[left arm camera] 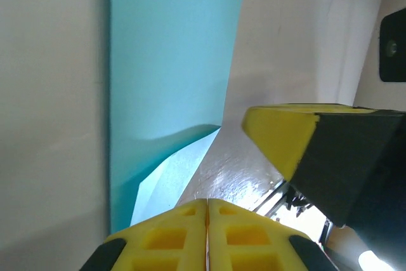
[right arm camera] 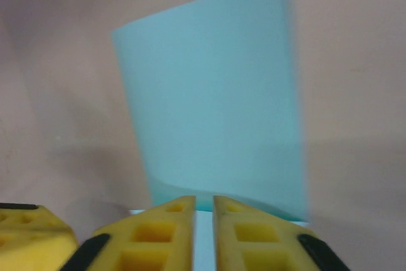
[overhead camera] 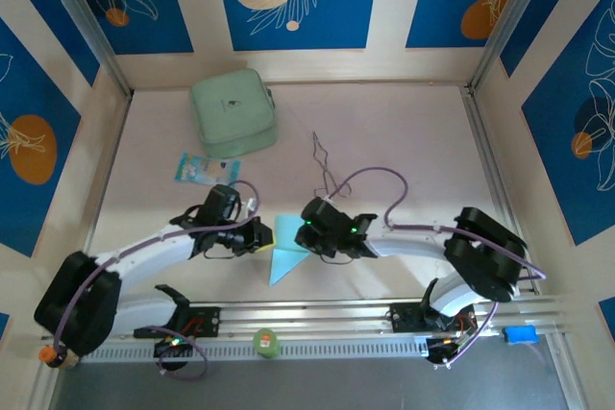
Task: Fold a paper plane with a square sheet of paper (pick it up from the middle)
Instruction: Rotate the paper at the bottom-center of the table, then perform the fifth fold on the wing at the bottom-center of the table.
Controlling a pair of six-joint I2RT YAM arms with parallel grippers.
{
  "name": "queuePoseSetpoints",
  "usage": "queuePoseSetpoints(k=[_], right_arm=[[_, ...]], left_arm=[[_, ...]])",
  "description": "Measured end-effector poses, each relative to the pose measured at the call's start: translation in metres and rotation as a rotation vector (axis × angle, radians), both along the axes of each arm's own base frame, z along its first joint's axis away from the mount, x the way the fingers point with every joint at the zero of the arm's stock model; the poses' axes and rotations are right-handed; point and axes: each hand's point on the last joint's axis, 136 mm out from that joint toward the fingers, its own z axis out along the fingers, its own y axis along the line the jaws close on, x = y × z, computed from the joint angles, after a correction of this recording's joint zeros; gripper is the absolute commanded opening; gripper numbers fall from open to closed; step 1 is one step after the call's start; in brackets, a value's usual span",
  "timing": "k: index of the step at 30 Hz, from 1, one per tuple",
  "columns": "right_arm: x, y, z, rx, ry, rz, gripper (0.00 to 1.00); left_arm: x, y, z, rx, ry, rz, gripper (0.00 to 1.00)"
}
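The part-folded paper (overhead camera: pixel 286 251) lies mid-bench (overhead camera: pixel 404 141), its long axis pointing to the near edge. It sits between both hands, equally near. The left hand (overhead camera: pixel 261 235) has its fingers together at the left edge; whether it pinches the paper is unclear. The right hand (overhead camera: pixel 307 235) has its fingers slightly apart around the right edge. Print on the packet (overhead camera: pixel 197 170) and case (overhead camera: pixel 233 112) is unreadable.

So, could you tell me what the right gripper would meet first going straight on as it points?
The square sheet of paper, directly ahead of the right gripper; its near edge seems to reach the gripper already, though depth is unclear.
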Motion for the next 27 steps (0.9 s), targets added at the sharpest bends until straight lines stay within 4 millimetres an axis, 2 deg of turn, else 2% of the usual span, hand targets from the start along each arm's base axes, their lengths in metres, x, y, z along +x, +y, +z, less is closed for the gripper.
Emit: queuePoseSetpoints(k=[3,4,6,11,18,22,27], right_arm=[[-0.011,-0.025,-0.009,0.002,0.003,0.032,0.33],[-0.013,-0.029,-0.011,0.015,0.007,0.043,0.37],[-0.015,-0.033,-0.013,0.038,0.008,0.064,0.4],[-0.012,-0.024,-0.004,0.096,-0.011,0.121,0.43],[-0.007,-0.006,-0.001,0.135,0.002,0.174,0.44],[-0.011,-0.001,-0.006,0.137,0.037,0.192,0.46],[-0.019,-0.006,-0.013,0.109,0.082,0.18,0.47]], left_arm=[[-0.003,-0.01,-0.012,0.031,0.025,-0.022,0.04],[-0.002,-0.011,-0.016,0.045,0.029,-0.02,0.03],[0.001,-0.009,-0.021,0.078,0.029,-0.008,0.03],[0.011,-0.005,-0.031,0.149,0.013,0.009,0.03],[0.006,0.001,-0.055,0.19,0.052,0.007,0.02],[0.009,-0.003,-0.056,0.159,0.024,0.005,0.02],[0.011,-0.01,-0.056,0.11,0.0,-0.001,0.01]])
